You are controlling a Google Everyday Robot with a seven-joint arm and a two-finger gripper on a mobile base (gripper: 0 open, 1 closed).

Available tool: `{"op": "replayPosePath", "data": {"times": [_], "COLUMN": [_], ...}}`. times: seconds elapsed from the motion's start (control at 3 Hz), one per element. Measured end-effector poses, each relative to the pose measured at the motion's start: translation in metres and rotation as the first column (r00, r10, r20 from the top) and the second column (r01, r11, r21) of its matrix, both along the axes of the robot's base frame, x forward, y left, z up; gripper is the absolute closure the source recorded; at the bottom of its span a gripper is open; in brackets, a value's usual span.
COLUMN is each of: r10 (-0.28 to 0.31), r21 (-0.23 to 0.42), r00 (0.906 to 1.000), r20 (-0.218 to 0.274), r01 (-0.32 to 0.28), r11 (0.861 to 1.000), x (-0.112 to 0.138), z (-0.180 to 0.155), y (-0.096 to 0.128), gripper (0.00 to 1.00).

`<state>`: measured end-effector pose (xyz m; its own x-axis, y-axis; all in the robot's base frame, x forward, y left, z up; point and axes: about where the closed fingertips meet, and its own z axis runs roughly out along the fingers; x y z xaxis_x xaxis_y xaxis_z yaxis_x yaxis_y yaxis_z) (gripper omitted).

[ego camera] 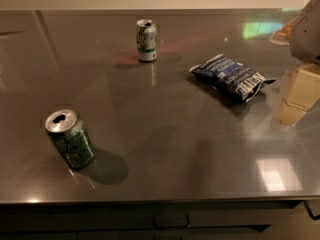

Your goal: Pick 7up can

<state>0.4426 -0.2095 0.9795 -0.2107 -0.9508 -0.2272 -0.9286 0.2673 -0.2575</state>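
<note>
Counter [175,149], 1 7up can [146,40], pincer [299,95] rt edge

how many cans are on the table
2. The 7up can sits at the far middle of the table; the darker green can sits near the front left. The gripper hangs at the right edge. No others show.
</note>
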Motion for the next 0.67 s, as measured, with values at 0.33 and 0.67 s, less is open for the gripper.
{"op": "replayPosePath", "data": {"times": [0.33, 0.67], "r10": [-0.015, -0.04], "r21": [0.053, 0.102], "r00": [0.9993, 0.9968], "r20": [0.034, 0.069], "r01": [0.013, 0.033], "r11": [0.999, 0.994], "x": [0.017, 0.039], "z": [-0.001, -0.006], "y": [0.021, 0.045], "gripper": [0.0, 0.0]}}
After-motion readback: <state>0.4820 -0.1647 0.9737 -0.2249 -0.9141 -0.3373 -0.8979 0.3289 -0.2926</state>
